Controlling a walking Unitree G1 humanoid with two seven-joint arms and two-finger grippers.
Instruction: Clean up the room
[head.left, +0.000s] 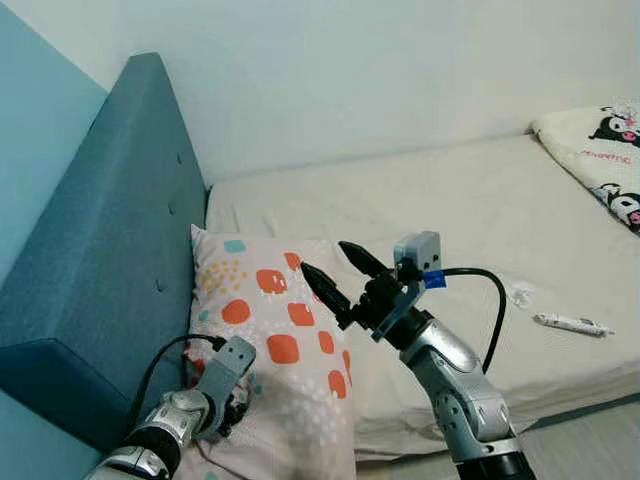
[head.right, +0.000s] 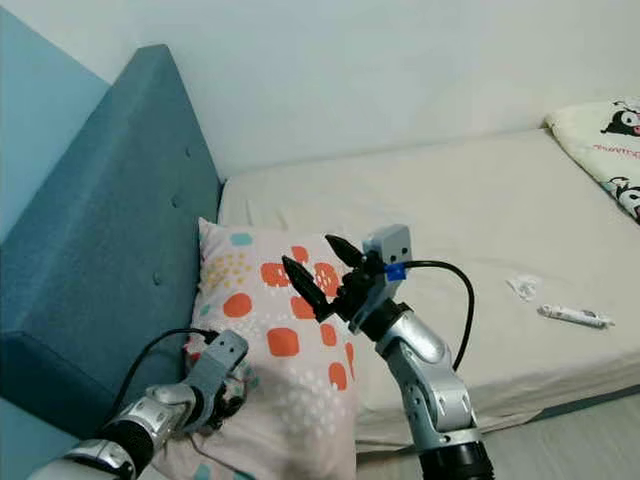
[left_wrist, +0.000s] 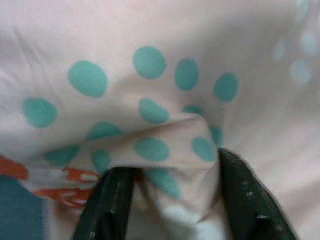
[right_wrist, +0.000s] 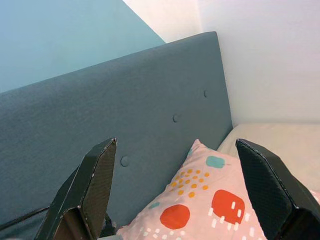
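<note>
A pale pink pillow (head.left: 280, 340) with orange, teal and yellow spots leans against the blue headboard (head.left: 110, 260) at the head of the bed. My left gripper (head.left: 232, 400) is shut on a fold of the pillow (left_wrist: 170, 145) at its lower left edge; the fabric bunches between the two black fingers (left_wrist: 107, 200). My right gripper (head.left: 333, 270) hovers open just above the pillow's right side, its fingertips (right_wrist: 97, 180) spread wide and pointing toward the headboard (right_wrist: 125, 110).
The bare cream mattress (head.left: 450, 210) stretches to the right. A white tube-like object (head.left: 572, 323) and a small crumpled wrapper (head.left: 520, 293) lie near its front edge. A second cartoon-print pillow (head.left: 605, 150) sits at the far right. White wall behind.
</note>
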